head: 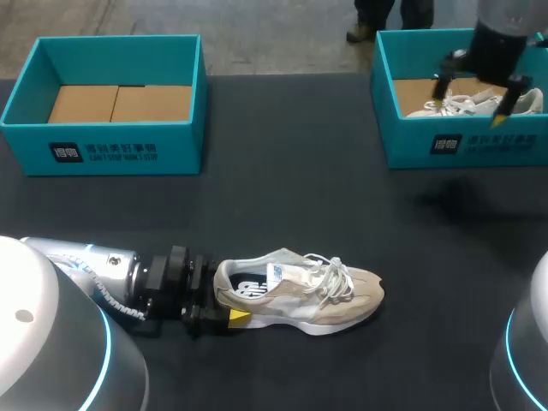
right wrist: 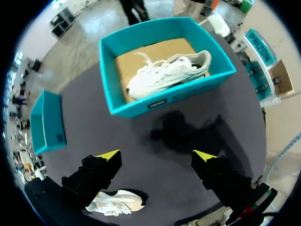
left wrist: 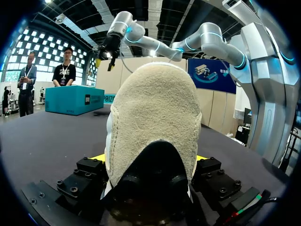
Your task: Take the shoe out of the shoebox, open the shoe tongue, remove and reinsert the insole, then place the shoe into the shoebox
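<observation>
Black table [head: 282, 128]: beige shoe [head: 308, 291] sole-down near front edge, heel clamped by left gripper [head: 218, 301], presumably steadied for tongue work. Right gripper [head: 471, 107] spread wide, empty, above right shoebox [head: 479, 145].

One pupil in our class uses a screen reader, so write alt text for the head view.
The left gripper grips the heel of a beige shoe lying on the black table. The right gripper hovers open above the right shoebox, which holds a white shoe; the left shoebox holds no shoe.
</observation>
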`<state>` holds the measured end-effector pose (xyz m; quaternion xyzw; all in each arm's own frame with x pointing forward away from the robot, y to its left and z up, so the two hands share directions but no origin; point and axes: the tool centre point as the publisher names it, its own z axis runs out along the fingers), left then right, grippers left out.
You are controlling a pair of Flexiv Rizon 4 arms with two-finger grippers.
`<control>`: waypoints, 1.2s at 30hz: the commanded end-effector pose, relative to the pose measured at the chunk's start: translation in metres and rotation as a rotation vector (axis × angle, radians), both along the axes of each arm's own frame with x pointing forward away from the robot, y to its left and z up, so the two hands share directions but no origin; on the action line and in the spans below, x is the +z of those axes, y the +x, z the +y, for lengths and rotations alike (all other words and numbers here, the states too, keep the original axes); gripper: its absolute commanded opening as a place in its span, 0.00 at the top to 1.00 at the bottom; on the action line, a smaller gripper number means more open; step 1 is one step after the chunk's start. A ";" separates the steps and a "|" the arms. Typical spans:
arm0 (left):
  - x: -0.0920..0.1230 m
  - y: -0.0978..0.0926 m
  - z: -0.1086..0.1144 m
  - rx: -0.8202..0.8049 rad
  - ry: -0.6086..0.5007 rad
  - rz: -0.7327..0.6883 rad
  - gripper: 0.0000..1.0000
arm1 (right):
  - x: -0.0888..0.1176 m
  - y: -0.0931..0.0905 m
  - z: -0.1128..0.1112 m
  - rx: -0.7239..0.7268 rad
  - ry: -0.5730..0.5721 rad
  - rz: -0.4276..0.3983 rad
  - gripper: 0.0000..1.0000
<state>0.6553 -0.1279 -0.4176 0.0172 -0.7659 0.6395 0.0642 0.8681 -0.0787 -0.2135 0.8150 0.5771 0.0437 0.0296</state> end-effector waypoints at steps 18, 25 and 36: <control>-0.002 -0.001 0.002 -0.002 0.001 0.001 1.00 | -0.018 -0.092 0.123 -0.030 -0.016 0.023 0.00; -0.002 -0.001 0.002 -0.002 0.001 0.001 1.00 | -0.019 -0.098 0.129 -0.033 -0.005 0.027 0.00; -0.002 -0.001 0.002 -0.002 0.001 0.001 1.00 | -0.019 -0.098 0.129 -0.033 -0.005 0.027 0.00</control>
